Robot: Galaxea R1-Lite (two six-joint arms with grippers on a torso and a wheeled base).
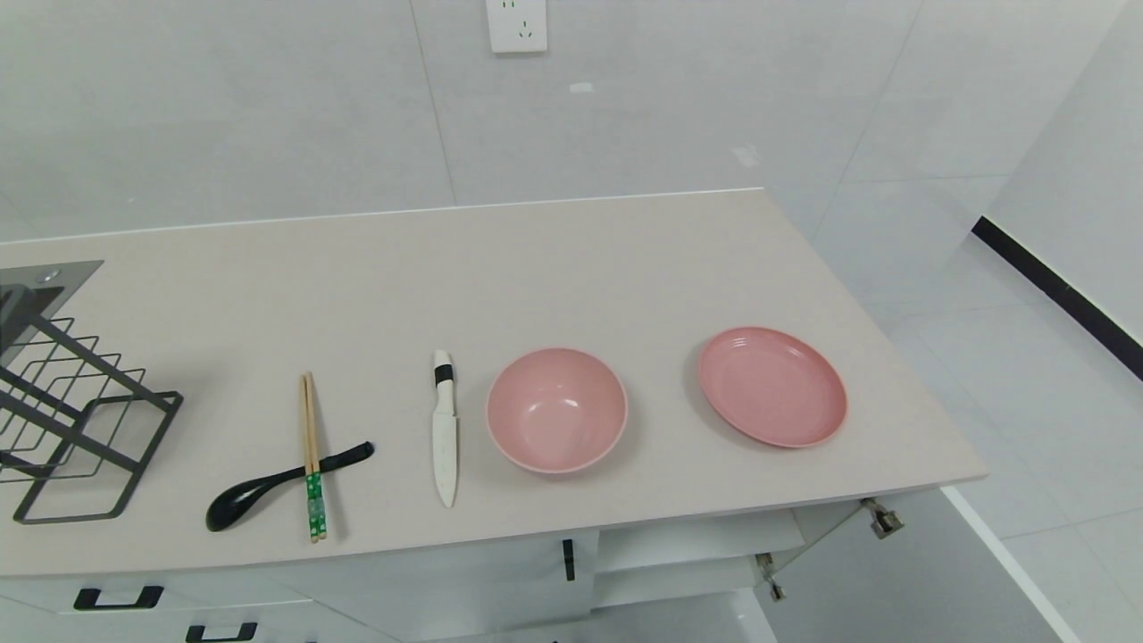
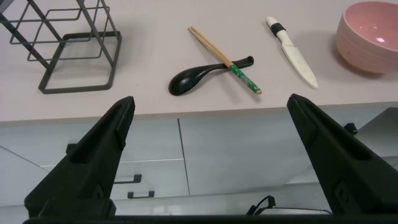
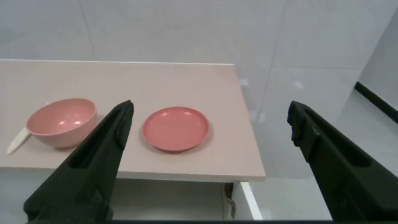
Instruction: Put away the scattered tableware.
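1. The head camera shows me the desk (image 1: 580, 268). From my left to my right it carries a wire rack (image 1: 85, 420), a black spoon (image 1: 268, 487), chopsticks (image 1: 312, 455), a white knife (image 1: 444, 429), a pink bowl (image 1: 556, 409) and a pink plate (image 1: 772, 386).
2. The chopsticks lie across the spoon's handle, and the other pieces lie apart.
3. In the left wrist camera, the left tool (image 2: 210, 102) is released with fingers wide, before the desk edge and facing the spoon.
4. In the right wrist camera, the right tool (image 3: 210, 107) is also released, facing bowl and plate. The pale tip beside the bowl is probably the knife.
5. The bowl stands upright.
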